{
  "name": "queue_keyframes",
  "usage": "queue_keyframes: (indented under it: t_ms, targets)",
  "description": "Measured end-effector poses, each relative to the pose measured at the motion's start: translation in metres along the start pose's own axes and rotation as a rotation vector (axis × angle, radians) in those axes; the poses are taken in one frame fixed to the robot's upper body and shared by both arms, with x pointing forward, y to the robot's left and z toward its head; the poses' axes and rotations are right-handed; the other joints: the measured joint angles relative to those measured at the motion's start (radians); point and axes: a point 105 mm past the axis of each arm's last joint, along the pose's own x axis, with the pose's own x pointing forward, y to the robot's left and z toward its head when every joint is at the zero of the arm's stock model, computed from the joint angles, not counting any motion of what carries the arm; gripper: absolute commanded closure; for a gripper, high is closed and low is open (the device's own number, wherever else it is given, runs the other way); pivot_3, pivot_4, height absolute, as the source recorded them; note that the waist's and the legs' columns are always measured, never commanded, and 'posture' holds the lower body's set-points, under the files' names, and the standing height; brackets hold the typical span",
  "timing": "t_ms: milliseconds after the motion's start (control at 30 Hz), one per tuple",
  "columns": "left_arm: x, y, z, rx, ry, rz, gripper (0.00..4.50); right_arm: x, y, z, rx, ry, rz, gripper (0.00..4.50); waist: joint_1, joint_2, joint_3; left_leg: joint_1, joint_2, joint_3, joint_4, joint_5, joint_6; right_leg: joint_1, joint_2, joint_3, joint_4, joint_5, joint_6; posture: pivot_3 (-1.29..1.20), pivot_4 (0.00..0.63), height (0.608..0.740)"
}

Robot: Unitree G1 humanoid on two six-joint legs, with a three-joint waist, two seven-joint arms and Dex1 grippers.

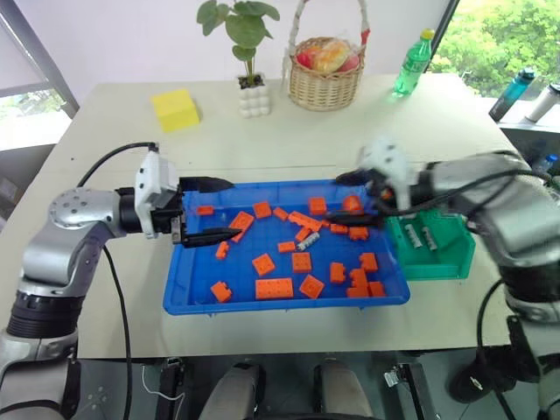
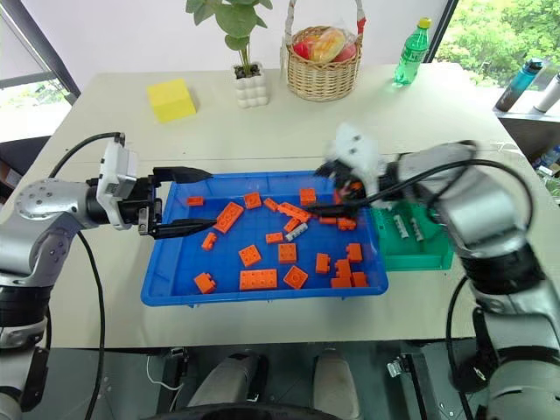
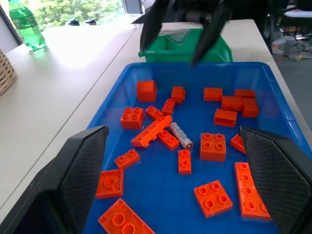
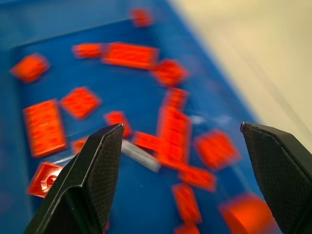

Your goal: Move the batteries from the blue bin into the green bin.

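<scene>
The blue bin [image 1: 188,302] is sitting at the centre of the pale table [image 1: 105,122], strewn with orange toy bricks [image 1: 274,288]. One battery [image 1: 307,242] is lying among the bricks near the bin's middle, a little toward two o'clock; in the left wrist view it [image 3: 181,135] is resting just beside a long brick. The green bin [image 1: 446,262] is standing against the blue bin's three o'clock side, with two more batteries [image 1: 421,236] lying inside it.

The left gripper [image 1: 210,210] is hovering over the blue bin's nine o'clock end, pointing level across it toward three o'clock; its fingers [image 3: 80,180] are standing wide apart and holding nothing. The right gripper [image 2: 337,188] is hanging over the blue bin's corner at about two o'clock, beside the green bin, its fingers [image 4: 92,180] spread wide and empty, with the battery [image 4: 141,156] showing between them below.

At the table's far side, a yellow block [image 1: 175,109] is sitting at eleven o'clock, a potted plant [image 1: 248,52] and a wicker basket [image 1: 325,83] of fruit at twelve, and a green bottle [image 1: 413,63] at one o'clock.
</scene>
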Motion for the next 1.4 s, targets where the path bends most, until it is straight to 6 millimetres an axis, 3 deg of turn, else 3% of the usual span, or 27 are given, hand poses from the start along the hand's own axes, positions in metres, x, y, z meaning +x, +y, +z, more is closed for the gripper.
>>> queue_keyframes:
  t_ms: [133, 400, 900, 1000, 1167, 1400]
  targets:
    - [0.001, -0.006, 0.001, -0.001, 0.003, -0.004, 0.00, 0.025, 0.006, -0.030, -0.086, 0.119, 0.140, 0.56, -0.001, 0.000, 0.000, 0.000, -0.001, -0.001, 0.000, 0.000, 0.000, 0.000, 0.000, 0.000, 0.000, 0.000, 0.000, 0.00, 0.150, 0.737]
    - [-0.011, -0.013, -0.003, -0.016, 0.030, 0.065, 0.00, 0.035, 0.001, -0.046, -0.187, 0.189, 0.239, 0.56, -0.003, 0.000, 0.000, 0.000, 0.000, -0.001, 0.000, 0.000, 0.000, -0.002, 0.000, -0.001, 0.000, 0.000, 0.000, 0.00, 0.150, 0.737]
    - [-0.013, -0.011, 0.001, -0.009, 0.023, 0.106, 0.00, 0.042, 0.011, -0.038, -0.272, 0.151, 0.301, 0.56, -0.001, 0.000, 0.000, 0.000, 0.000, -0.001, 0.000, 0.000, 0.000, -0.001, 0.000, -0.001, 0.000, 0.000, 0.000, 0.00, 0.150, 0.737]
    - [-0.013, -0.010, 0.003, -0.004, 0.022, 0.106, 0.00, 0.038, 0.006, -0.031, -0.284, 0.127, 0.262, 0.56, 0.000, 0.000, 0.000, 0.000, 0.000, -0.001, 0.000, 0.000, 0.000, -0.001, 0.000, -0.001, 0.000, 0.000, 0.000, 0.00, 0.150, 0.737]
    - [-0.012, -0.009, 0.006, 0.010, 0.020, 0.105, 0.00, 0.034, 0.015, -0.017, -0.337, 0.091, 0.288, 0.56, -0.001, 0.000, 0.000, 0.000, 0.000, -0.001, 0.000, 0.000, 0.000, -0.001, 0.000, -0.001, 0.000, 0.000, 0.000, 0.00, 0.150, 0.737]
    - [-0.011, -0.008, 0.009, 0.019, 0.018, 0.102, 0.00, 0.034, 0.025, -0.024, -0.329, 0.099, 0.327, 0.56, 0.000, 0.000, 0.000, 0.000, 0.000, -0.001, 0.000, 0.000, 0.000, -0.001, 0.000, -0.001, 0.000, 0.000, 0.000, 0.00, 0.150, 0.737]
